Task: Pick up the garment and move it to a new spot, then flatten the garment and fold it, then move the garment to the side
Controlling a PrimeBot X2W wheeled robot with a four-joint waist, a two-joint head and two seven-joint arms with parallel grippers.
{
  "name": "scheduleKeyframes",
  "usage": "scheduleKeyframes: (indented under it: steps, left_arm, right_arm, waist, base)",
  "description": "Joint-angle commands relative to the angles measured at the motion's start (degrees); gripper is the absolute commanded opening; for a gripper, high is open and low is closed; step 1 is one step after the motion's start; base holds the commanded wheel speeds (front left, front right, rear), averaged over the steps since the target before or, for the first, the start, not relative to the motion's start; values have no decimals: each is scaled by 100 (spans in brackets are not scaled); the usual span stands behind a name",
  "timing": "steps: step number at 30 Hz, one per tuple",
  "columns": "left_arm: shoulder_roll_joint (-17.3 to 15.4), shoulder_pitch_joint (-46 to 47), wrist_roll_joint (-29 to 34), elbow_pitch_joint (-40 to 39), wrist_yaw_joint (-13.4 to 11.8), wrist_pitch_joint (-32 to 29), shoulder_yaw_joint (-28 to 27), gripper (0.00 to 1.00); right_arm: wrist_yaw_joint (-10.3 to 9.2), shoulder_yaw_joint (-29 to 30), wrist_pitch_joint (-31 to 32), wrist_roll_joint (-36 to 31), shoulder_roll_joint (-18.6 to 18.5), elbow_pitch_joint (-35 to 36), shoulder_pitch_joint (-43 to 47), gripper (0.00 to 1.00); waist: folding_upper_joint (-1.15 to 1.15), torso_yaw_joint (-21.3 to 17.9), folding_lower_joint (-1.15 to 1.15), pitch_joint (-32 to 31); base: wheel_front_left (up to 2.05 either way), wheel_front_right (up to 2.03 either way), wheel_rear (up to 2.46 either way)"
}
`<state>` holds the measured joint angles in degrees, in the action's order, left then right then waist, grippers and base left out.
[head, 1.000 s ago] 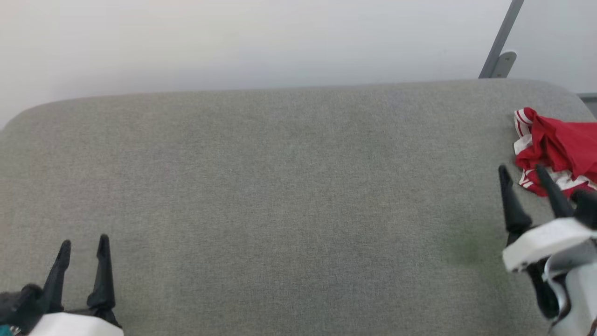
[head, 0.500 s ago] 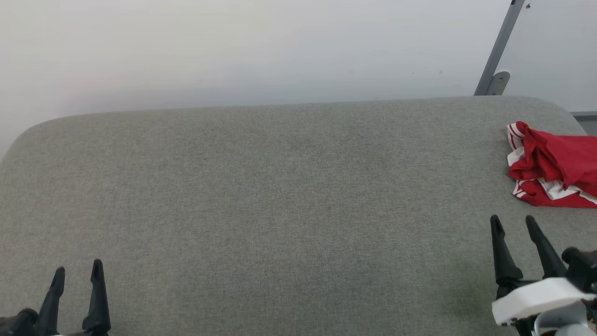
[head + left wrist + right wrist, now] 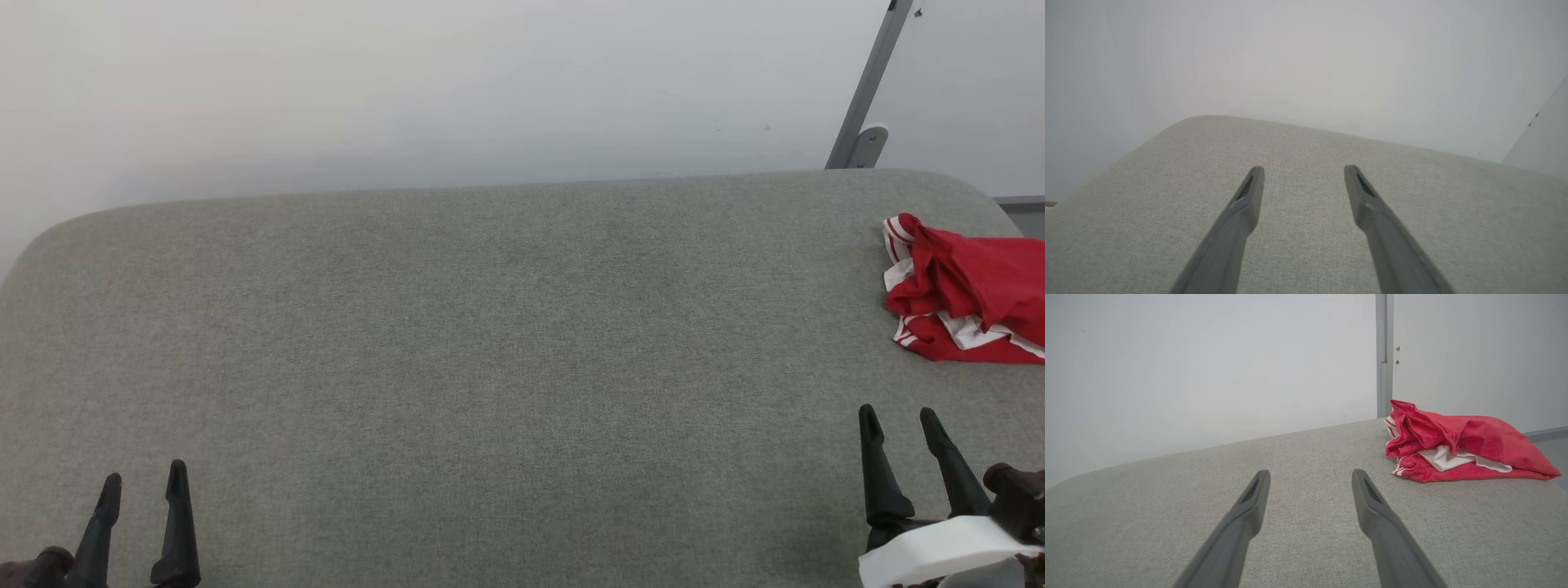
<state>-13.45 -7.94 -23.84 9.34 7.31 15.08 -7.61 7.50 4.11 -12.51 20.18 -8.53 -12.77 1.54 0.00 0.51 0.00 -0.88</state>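
Observation:
The garment (image 3: pixel 967 290), red with white striped trim, lies bunched at the far right of the grey fabric surface (image 3: pixel 490 359), partly cut off by the head view's edge. In the right wrist view the garment (image 3: pixel 1457 443) is a loose heap ahead and to the right. My right gripper (image 3: pixel 899 418) is open, nearer the front edge than the garment and apart from it, with nothing between its fingers; the right gripper (image 3: pixel 1309 476) points past the heap's left side. My left gripper (image 3: pixel 144 478) is open at the lower left, far from the garment; the left gripper (image 3: pixel 1303 171) hovers over bare fabric.
A pale wall (image 3: pixel 408 90) runs behind the surface's rounded back edge. A grey slanted bar with a bracket (image 3: pixel 867 98) stands behind the back right corner. Bare grey fabric stretches across the whole middle and left of the surface.
My right gripper has drawn back from the garment toward the front edge, still open. The head view has tilted, so the surface sits lower in the picture. The garment lies where it was.

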Motion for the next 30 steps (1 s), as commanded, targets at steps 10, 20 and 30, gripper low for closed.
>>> scheduleKeyframes:
  steps: [10, 20, 30]
  left_arm:
    - [37, -42, 9, 15, 0, -4, 10, 0]
    - [241, 100, -727, 186, 2, -245, 37, 0]
    - [339, 272, -1502, 215, 4, -484, 48, 0]
  right_arm:
    - [0, 64, 49, -5, 100, 23, 20, 0]
    - [0, 87, 265, 763, 185, -113, -29, 0]
    - [0, 100, 464, 1578, 231, -98, -121, 0]
  waist:
    - [0, 11, 0, -9]
    - [0, 7, 0, -2]
    - [0, 2, 0, 6]
  base:
    - [0, 0, 0]
    - [0, 0, 0]
    - [0, 0, 0]
